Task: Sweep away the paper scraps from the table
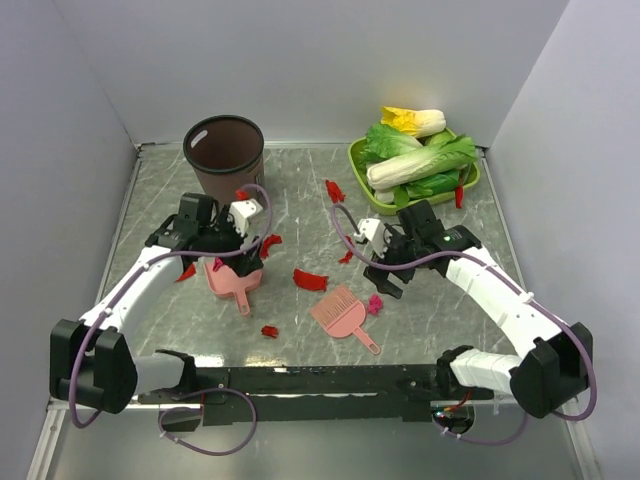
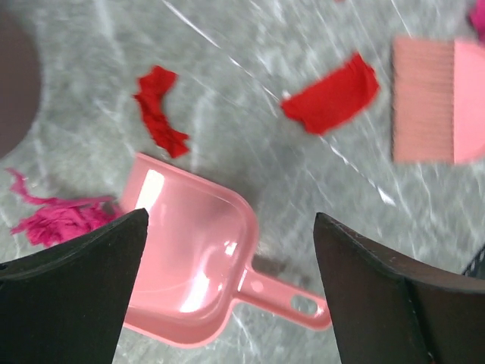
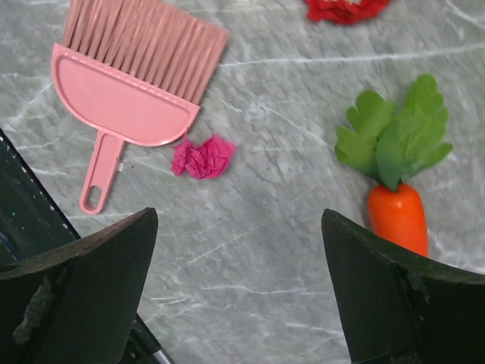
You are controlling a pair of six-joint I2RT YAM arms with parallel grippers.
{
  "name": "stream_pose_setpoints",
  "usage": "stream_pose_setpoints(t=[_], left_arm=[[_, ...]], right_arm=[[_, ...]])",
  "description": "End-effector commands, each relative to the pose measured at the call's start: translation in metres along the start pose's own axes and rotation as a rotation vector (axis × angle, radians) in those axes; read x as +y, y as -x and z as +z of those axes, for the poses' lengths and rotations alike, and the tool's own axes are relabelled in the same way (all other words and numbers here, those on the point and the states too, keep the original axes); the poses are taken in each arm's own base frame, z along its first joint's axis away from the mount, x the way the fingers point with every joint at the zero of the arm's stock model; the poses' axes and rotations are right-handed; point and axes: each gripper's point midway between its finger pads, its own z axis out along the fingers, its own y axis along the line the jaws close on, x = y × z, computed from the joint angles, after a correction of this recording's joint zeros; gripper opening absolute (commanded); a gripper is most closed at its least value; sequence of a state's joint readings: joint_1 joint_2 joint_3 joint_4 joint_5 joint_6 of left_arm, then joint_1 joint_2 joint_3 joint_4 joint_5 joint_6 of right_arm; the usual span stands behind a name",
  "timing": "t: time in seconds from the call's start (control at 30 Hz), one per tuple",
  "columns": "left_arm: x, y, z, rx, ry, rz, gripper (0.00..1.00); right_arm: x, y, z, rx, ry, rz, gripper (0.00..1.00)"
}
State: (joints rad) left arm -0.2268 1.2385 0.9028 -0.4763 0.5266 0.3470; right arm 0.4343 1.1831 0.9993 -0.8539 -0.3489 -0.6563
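Along the near edge, at 6 o'clock, a black metal rail (image 1: 320,378) borders the grey marble-patterned table (image 1: 300,345). Just beyond it lies one small crumpled red paper scrap (image 1: 269,331). Toward 5 o'clock a pink plastic hand brush (image 1: 342,313) lies flat, bristles pointing to 11 o'clock, with a crumpled magenta paper scrap (image 1: 375,303) just beside its head. The right pincer (image 3: 239,216) hangs above bare table, fingers spread wide and holding nothing. An orange toy carrot with green leaves (image 3: 398,212) lies on the table close by.

At mid-table a flat red paper scrap (image 1: 309,280) lies between the brush and a pink plastic dustpan (image 1: 235,281), which sits toward 9 o'clock with its handle pointing near. Its scoop shows only glossy bare plastic. A frayed magenta scrap (image 2: 61,220) lies at its open mouth, and a twisted red scrap (image 2: 161,110) lies just off its mouth. The left pincer (image 2: 231,218) hovers over the dustpan, fingers spread wide, gripping nothing. More red paper scraps are scattered around both arms, among them a folded red scrap (image 1: 334,190) toward 12 o'clock.

At 11 o'clock a round dark-brown plastic bin (image 1: 224,155) stands upright; its inside is too dark to tell any contents. At 1 o'clock a lime-green plastic tray (image 1: 357,160) holds toy leafy cabbages (image 1: 420,165), a yellow-white cabbage (image 1: 415,121) over its far rim and a slim red chili (image 1: 459,195) at its near-right edge.
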Motion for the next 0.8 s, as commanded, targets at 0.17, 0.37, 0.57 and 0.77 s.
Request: stream_pose_setpoints(t=[0.17,0.37,0.57,0.77], left_arm=[[-0.036,-0.031,-0.015,0.083,-0.143,0.231,0.92],[-0.04,-0.042,-0.025,0.116,-0.144,0.256,0.92],[-0.041,-0.053,-0.033,0.139,-0.118,0.288,0.92],[-0.042,-0.06,-0.038,0.16,-0.105,0.261,0.88]], right_arm=[[0.004,0.005,0.026,-0.023,0.089,-0.217,0.84],[0.019,0.017,0.037,-0.046,0.202,-0.329,0.79],[0.023,0.025,0.049,-0.045,0.224,-0.311,0.71],[0.022,0.032,0.066,0.021,0.22,-0.029,0.62]])
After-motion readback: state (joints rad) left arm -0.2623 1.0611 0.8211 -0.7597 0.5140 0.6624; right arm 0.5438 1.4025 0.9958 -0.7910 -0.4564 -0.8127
